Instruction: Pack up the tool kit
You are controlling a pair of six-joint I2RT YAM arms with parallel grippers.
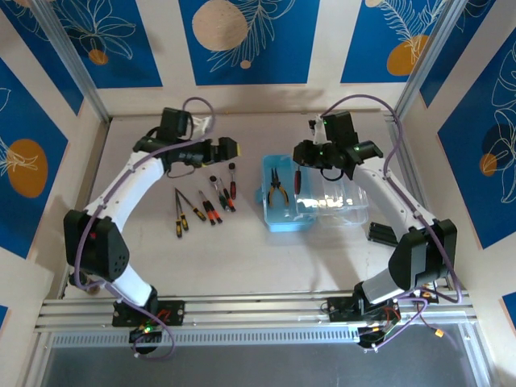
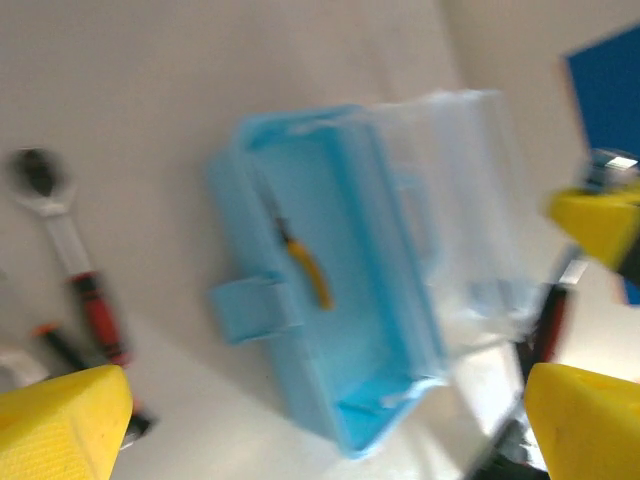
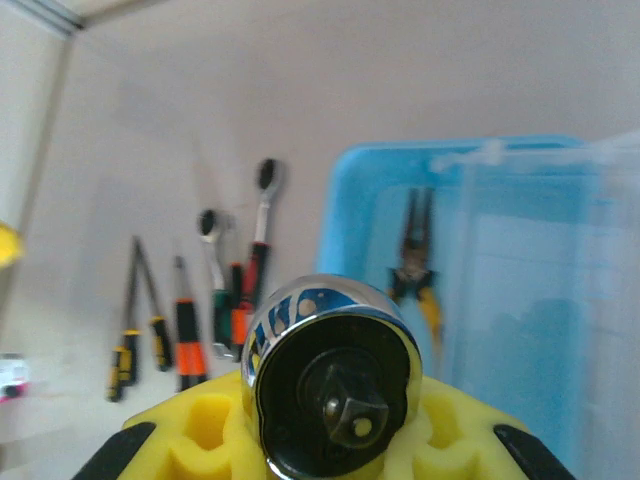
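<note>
The blue case (image 1: pixel 278 218) lies open on the tabletop (image 1: pixel 242 266), long axis near to far, pliers (image 1: pixel 276 191) inside. Over its right edge the right tool (image 1: pixel 300 168) clamps a ratchet (image 3: pixel 330 375). The wrist view gives its chrome head, the top view its red handle. Farther left, the left tool (image 1: pixel 230 150) gapes wide, empty.

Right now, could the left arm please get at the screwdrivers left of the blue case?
Probably yes: the open left gripper hovers beyond the screwdrivers, nothing lies over them, and the right gripper holds a ratchet over the case.
</note>
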